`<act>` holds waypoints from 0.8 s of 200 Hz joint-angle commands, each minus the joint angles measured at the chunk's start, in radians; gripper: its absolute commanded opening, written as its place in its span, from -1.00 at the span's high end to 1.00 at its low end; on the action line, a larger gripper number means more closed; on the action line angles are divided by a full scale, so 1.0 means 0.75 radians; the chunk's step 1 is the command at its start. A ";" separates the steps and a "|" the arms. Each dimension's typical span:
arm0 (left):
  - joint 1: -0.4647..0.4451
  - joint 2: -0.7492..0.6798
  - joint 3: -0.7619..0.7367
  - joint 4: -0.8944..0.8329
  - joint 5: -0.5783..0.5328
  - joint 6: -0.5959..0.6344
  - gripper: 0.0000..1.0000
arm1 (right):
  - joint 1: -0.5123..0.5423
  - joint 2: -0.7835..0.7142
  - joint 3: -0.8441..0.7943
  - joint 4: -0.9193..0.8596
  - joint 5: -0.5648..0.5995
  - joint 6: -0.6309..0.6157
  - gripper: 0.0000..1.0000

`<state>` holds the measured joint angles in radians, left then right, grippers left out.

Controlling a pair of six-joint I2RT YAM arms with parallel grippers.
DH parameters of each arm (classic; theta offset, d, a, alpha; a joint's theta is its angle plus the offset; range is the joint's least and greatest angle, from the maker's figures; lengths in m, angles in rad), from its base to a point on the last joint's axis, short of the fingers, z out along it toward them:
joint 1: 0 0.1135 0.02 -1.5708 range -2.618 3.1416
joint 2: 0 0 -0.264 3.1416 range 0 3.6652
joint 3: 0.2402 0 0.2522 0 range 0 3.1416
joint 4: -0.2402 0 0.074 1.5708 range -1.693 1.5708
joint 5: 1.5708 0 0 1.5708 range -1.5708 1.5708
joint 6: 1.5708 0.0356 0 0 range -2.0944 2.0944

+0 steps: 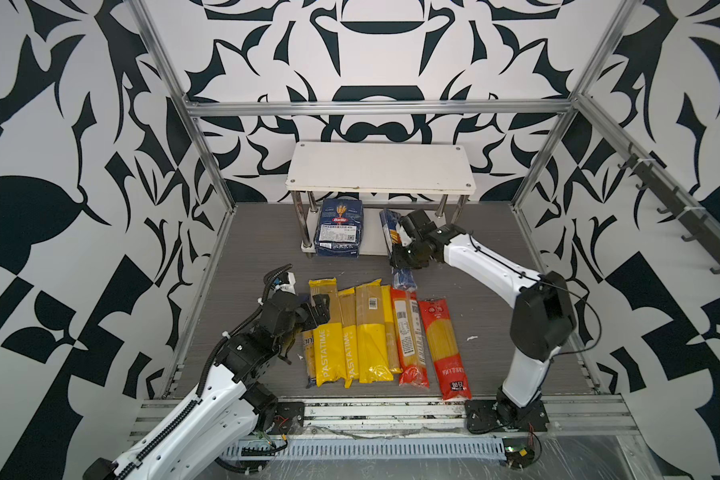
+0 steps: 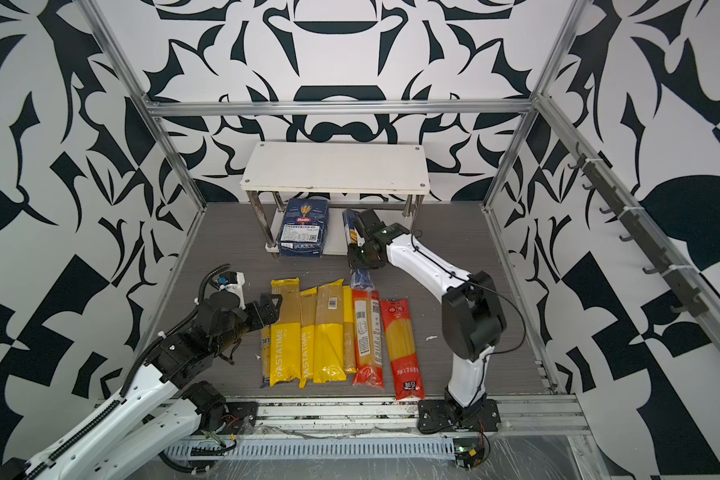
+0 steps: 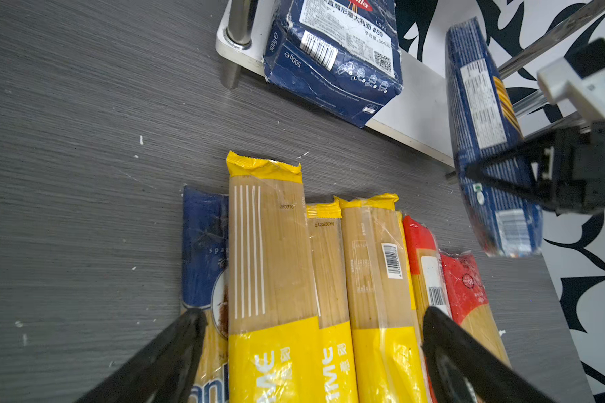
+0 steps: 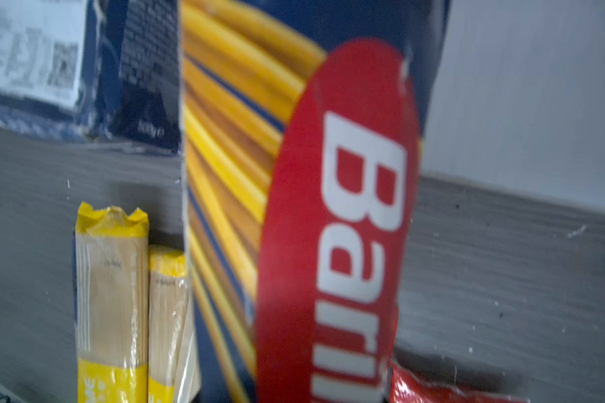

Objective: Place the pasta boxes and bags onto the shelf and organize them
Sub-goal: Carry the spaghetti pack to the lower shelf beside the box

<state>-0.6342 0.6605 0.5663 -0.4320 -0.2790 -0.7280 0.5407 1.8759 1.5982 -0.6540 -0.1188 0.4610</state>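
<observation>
My right gripper (image 1: 400, 243) is shut on the long narrow dark-blue Barilla pasta box (image 1: 388, 227), holding it off the floor in front of the right half of the shelf (image 1: 379, 166). Its red logo fills the right wrist view (image 4: 332, 209). The wide Barilla box (image 1: 339, 228) leans on the shelf's lower board (image 3: 416, 118). My left gripper (image 1: 319, 309) hovers open over the yellow bags (image 1: 329, 336), its fingers (image 3: 175, 349) spread across them. Two red bags (image 1: 408, 332) lie to their right. The dark-blue "ankara" bag (image 3: 203, 244) lies partly under the leftmost yellow bag.
The shelf's white top board (image 2: 333, 166) is bare. Chrome posts (image 1: 306, 224) stand at the shelf corners. Aluminium frame rails (image 1: 208, 257) border the grey floor (image 1: 474, 311) on both sides. Small white scraps (image 1: 471, 338) lie right of the red bags.
</observation>
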 commanded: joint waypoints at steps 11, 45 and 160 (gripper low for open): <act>0.003 -0.021 0.018 -0.082 -0.049 0.011 -0.99 | -0.027 0.136 0.331 0.094 -0.015 -0.023 0.35; 0.003 -0.035 0.022 -0.107 -0.068 0.017 -0.98 | -0.046 0.361 0.600 0.029 0.014 0.032 0.36; 0.004 -0.051 0.024 -0.132 -0.094 0.034 -0.99 | -0.049 0.502 0.739 0.089 -0.119 0.132 -0.49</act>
<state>-0.6338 0.6285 0.5663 -0.5034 -0.3309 -0.7116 0.5034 2.3234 2.1410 -0.6697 -0.1627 0.5499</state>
